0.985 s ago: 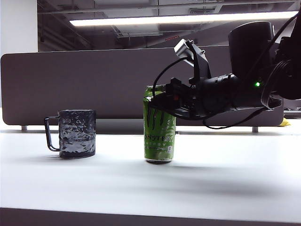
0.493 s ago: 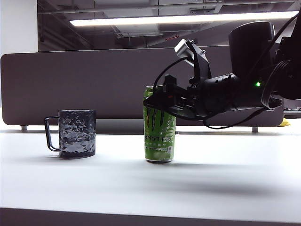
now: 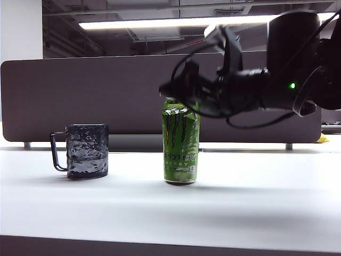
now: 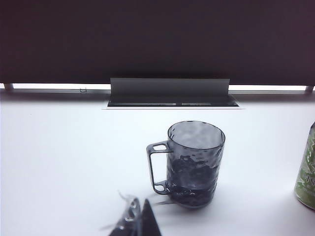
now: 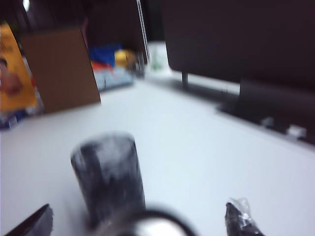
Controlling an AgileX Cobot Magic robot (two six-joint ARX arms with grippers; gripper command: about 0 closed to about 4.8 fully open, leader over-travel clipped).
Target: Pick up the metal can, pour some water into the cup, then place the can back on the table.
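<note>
The green metal can [image 3: 181, 144] stands upright on the white table [image 3: 240, 202], right of the dark dimpled cup [image 3: 87, 151]. My right gripper [image 3: 178, 88] hovers blurred just above the can's top, open and holding nothing. In the right wrist view its fingertips [image 5: 236, 214] are spread wide, the can's rim [image 5: 152, 227] is a blur between them, and the cup [image 5: 108, 172] stands beyond. My left gripper [image 4: 140, 209] is shut and empty, well above the table in front of the cup [image 4: 194, 162]. The can's edge [image 4: 307, 172] shows at that view's border.
A dark grey divider panel [image 3: 80, 96] runs along the back of the table, with a grey foot plate [image 4: 170, 91]. A brown cardboard box [image 5: 59, 69] and colourful packages [image 5: 110, 61] sit past the table's far end.
My right gripper has opened off the can's upper part and risen above its top, tilting upward. The can stays standing in place. The cup and left arm have not moved.
</note>
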